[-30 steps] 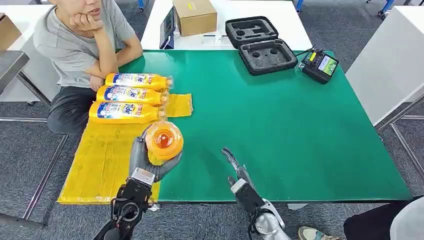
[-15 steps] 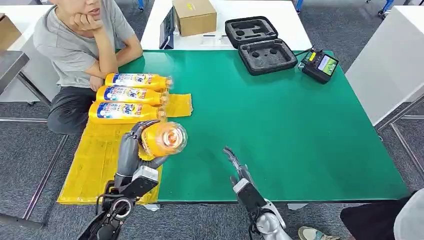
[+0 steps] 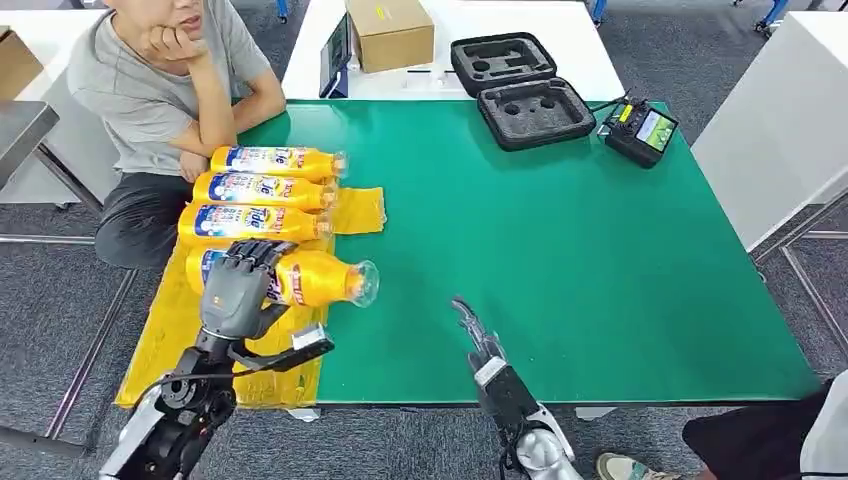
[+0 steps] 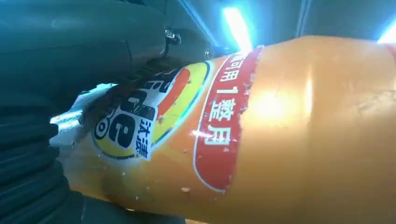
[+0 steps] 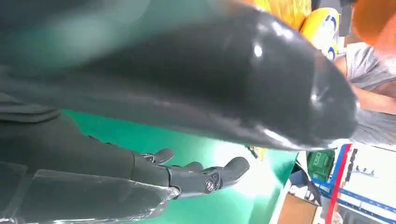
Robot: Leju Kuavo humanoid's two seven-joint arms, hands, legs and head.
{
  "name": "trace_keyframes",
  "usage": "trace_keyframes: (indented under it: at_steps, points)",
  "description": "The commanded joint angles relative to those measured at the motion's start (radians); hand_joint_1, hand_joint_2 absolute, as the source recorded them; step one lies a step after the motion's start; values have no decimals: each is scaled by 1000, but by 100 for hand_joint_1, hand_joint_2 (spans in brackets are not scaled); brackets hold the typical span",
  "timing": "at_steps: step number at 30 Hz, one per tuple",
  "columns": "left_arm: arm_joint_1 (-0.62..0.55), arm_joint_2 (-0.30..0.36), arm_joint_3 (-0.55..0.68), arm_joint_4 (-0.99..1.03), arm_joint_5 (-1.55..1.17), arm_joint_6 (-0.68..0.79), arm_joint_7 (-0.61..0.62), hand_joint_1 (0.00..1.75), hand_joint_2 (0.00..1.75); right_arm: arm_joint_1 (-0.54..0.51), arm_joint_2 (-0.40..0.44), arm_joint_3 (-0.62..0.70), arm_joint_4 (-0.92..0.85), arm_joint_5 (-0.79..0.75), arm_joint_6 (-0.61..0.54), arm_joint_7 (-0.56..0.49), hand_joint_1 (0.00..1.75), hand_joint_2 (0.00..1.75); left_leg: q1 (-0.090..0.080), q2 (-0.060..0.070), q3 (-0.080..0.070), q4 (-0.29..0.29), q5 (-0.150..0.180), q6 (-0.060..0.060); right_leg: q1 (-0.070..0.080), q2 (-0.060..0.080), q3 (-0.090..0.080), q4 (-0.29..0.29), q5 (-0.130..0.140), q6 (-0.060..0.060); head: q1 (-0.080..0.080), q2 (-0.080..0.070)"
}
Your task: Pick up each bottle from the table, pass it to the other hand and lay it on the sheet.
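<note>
Left hand (image 3: 236, 285) fingers wrapped round glossy orange bottle (image 3: 310, 278) above crinkled yellow sheet (image 3: 200, 335), right hand (image 3: 474, 335) fingers spread, empty

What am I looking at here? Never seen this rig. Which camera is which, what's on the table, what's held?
It is a humanoid robot with two silver arms, each ending in a many-fingered hand. The wide picture is from its head, looking down at a green table. The other two come from cameras at the wrists, so they look turned.

The left hand grips an orange bottle, holding it on its side over a yellow sheet; the left wrist view shows its label up close. Three more bottles lie in a row on the sheet. The right hand is open and holds nothing. A person sits at the far corner.
</note>
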Motion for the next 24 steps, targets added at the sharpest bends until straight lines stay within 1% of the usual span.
trace_keyframes:
  at_steps: [1,2,4,6,7,8,9,10,11,13,14,15,16,18,20,21,22,24]
  points:
    - [-90,25,-26,175,-79,-41,51,169,175,20,22,-42,-36,-20,5,0,0,0,0,-2,2,0,-1,-1,0,-1,2,0,-1,-1,0,0]
    - [-91,21,-28,184,-89,-41,57,164,175,20,24,-45,-34,-24,7,0,0,0,0,-3,4,-1,-1,-1,0,-1,5,0,-2,-1,0,0]
    - [-109,-3,-37,234,-164,-35,98,164,175,16,31,-50,-28,-31,15,0,0,0,0,-2,3,-1,0,-1,0,-1,3,0,-1,-1,0,0]
    - [-128,-18,-42,282,-227,-33,123,166,175,7,36,-44,-19,-37,28,0,0,0,1,-3,6,-1,-2,-2,0,-2,7,-1,-2,-1,0,0]
    - [-134,-22,-42,299,-230,-39,123,166,175,4,37,-40,-15,-38,30,0,0,0,0,-2,2,-1,0,-1,0,-1,2,0,-1,-1,0,0]
    - [-134,-22,-42,299,-230,-39,123,166,175,4,37,-40,-15,-38,30,0,0,0,0,-3,6,-1,-1,-2,0,-2,6,0,-2,-2,0,0]
    - [-147,-26,-42,329,-237,-38,122,166,175,-5,39,-34,-3,-40,30,0,0,175,1,-4,4,-1,-1,-1,0,-2,5,-1,-2,-1,0,0]
    - [-157,-21,-50,354,-244,-52,119,166,175,-11,37,-30,9,-46,36,0,0,175,0,-2,2,-1,0,-1,0,-1,2,0,-1,-1,0,0]
    - [-159,-16,-51,364,-247,-53,119,166,175,-14,36,-26,13,-47,38,0,0,175,0,-2,3,0,-1,-1,0,-1,4,0,-1,-1,0,0]
    - [-193,4,-71,457,-250,-59,111,166,175,-23,30,-12,27,-70,40,0,0,175,0,-2,4,-1,-1,-1,0,0,4,-1,-1,-1,0,0]
    - [-213,11,-78,503,-252,-77,108,171,175,-23,28,-10,28,-79,42,0,0,175,0,-1,4,-1,0,-1,0,0,4,-1,-1,-1,0,0]
    - [-239,10,-81,554,-253,-73,107,169,175,-24,27,-6,31,-86,45,0,0,175,1,-2,6,-1,-1,-2,0,0,6,-1,-2,-2,0,0]
    - [-268,3,-75,624,-231,-77,105,169,175,-30,26,0,42,-91,48,0,0,175,0,-1,3,-1,0,-1,0,0,3,-1,-1,-1,0,0]
    - [-304,-5,-71,704,-207,-70,95,171,175,-36,24,9,48,-95,48,0,0,175,1,-2,5,-1,0,-1,1,0,5,-1,-1,-2,0,0]
    - [-345,-18,-86,791,-224,-42,114,171,175,-35,22,15,43,-105,46,0,0,175,1,-2,5,-1,0,-1,1,0,5,-1,-1,-1,0,0]
    - [-345,-18,-86,791,-224,-42,114,171,175,-35,22,15,43,-105,46,0,0,175,1,-2,3,-1,0,-1,1,-1,3,-1,0,-1,0,0]
    - [-345,-18,-86,791,-224,-42,114,171,175,-35,22,15,43,-105,46,0,0,175,1,-2,5,-1,0,-1,1,-1,5,0,-1,-2,0,0]
    - [-345,-18,-86,791,-224,-42,114,171,175,-35,22,15,43,-105,46,0,0,175,1,-2,3,0,0,-1,1,-1,4,0,-1,-1,0,0]
